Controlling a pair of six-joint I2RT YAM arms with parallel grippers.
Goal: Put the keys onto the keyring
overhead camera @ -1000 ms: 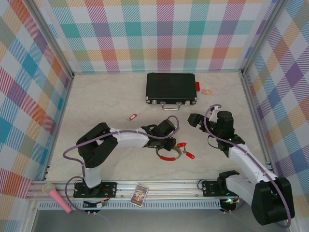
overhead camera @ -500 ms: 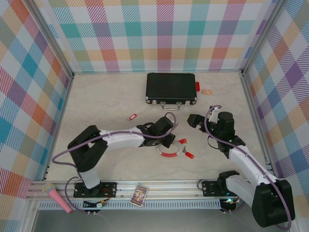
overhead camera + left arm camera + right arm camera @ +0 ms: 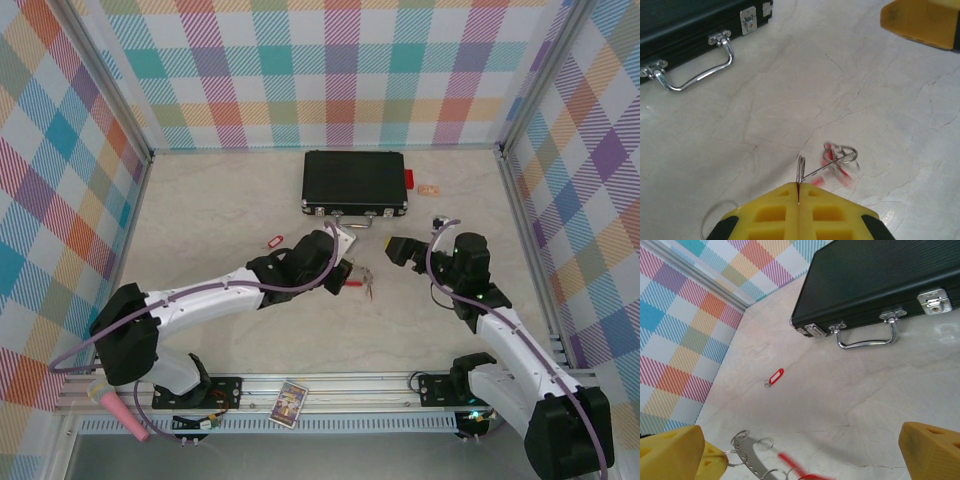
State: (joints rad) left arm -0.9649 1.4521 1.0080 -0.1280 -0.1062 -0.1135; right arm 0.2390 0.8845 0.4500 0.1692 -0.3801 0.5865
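Left wrist view: left gripper (image 3: 799, 196) clamps the keyring (image 3: 800, 171), its end dangling blurred at 1 o'clock. Right gripper (image 3: 398, 250) hovers, jaws apart. Swinging could shake the thin wire free.

The black case (image 3: 355, 182) blocks the far centre. Open tabletop (image 3: 200, 220) lies left of it, bar one key (image 3: 274, 241).

You're seeing the keyring (image 3: 355, 284) hanging pinched in the left fingers (image 3: 775, 212), blurred red keys (image 3: 839, 162) dangling from it; another key (image 3: 775, 377) is lying apart on the tabletop (image 3: 865, 390).
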